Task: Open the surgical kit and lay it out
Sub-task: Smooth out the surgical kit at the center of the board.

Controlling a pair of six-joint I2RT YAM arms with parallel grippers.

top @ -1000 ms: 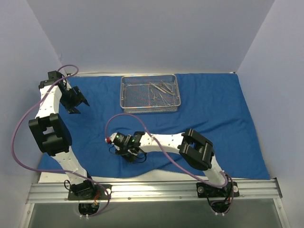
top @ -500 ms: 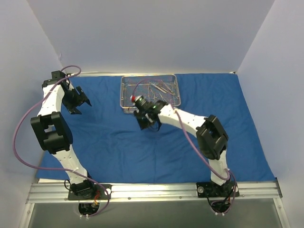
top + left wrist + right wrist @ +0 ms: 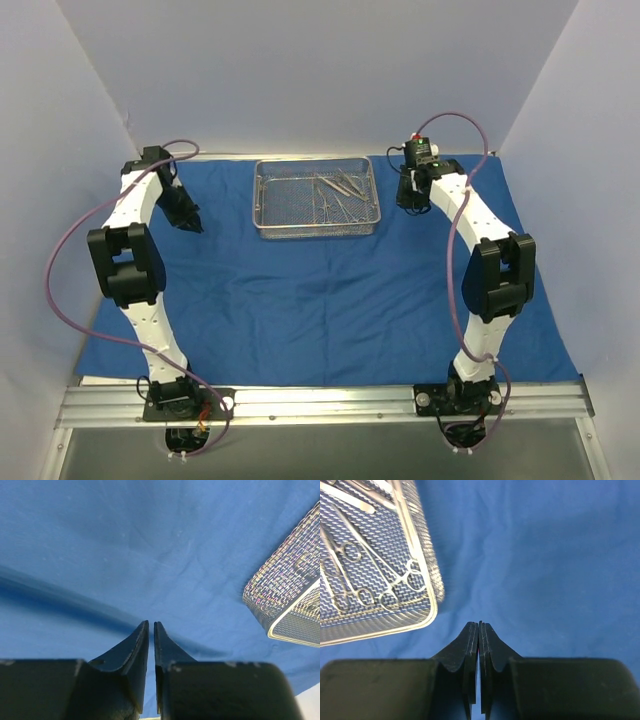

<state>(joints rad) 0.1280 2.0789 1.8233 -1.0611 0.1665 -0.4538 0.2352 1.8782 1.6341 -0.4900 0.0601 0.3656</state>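
Steel instruments (image 3: pixel 338 190) in mesh tray (image 3: pixel 290 200)

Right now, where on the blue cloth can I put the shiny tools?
The blue cloth between the wire-mesh tray and the arm bases is bare, and so is the tray's left half. It is crowded in the tray's right half, where steel instruments pile up, and beside it at the left gripper and right gripper.

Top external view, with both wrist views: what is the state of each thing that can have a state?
Blue cloth: unfolded, spread out flat.
Wire-mesh tray: upright, uncovered, resting on the cloth.
Instruments: lying inside the tray, none on the cloth.
Left tool: shut, holding nothing.
Right tool: shut, holding nothing.
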